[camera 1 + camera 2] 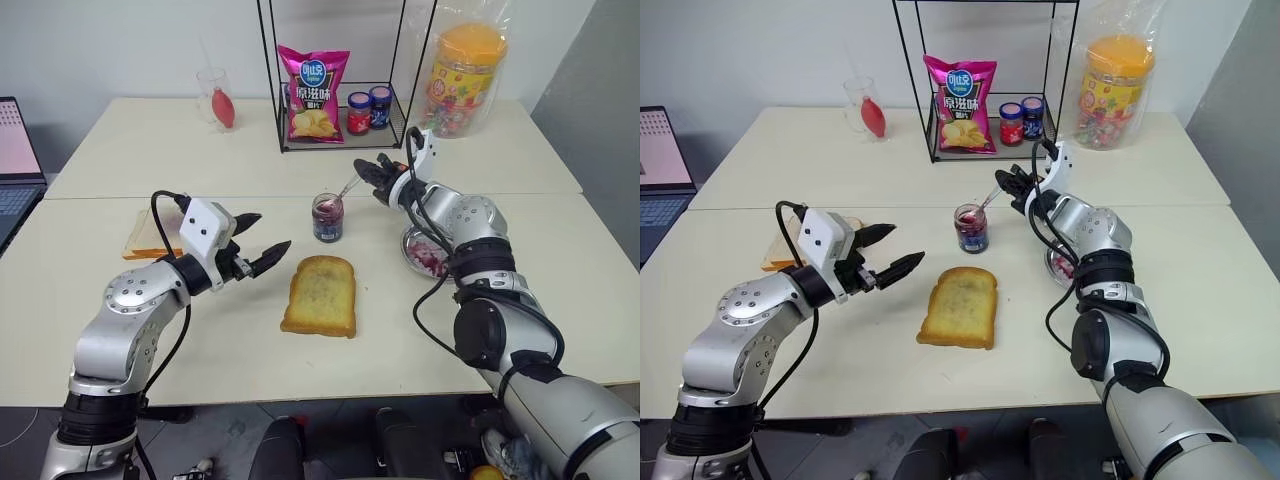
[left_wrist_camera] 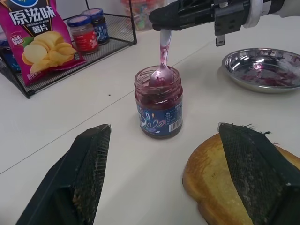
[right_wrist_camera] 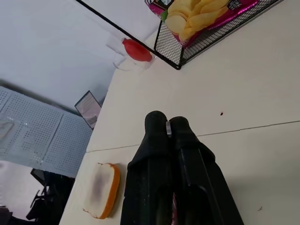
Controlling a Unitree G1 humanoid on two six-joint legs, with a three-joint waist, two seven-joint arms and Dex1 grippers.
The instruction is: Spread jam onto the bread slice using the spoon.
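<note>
The jam jar (image 1: 327, 217) stands lidless on the table, dark red preserve inside, a blue label band around it (image 2: 158, 104). The spoon (image 2: 161, 61) slants up out of the jar, its bowl dipped in the jam, its handle pinched by my right gripper (image 1: 366, 172), which is shut on it just right of and above the jar. The bread slice (image 1: 320, 295), golden with a brown crust, lies flat in front of the jar. My left gripper (image 1: 262, 243) is open to the left of the bread slice and jar, holding nothing.
A round steel dish (image 1: 424, 254) smeared with jam sits right of the jar under my right arm. A paler stained slice (image 1: 150, 236) lies at the left. A wire rack (image 1: 340, 120) with chips and two lidded jars stands behind, plus a candy tub (image 1: 462, 78) and a glass (image 1: 217, 98).
</note>
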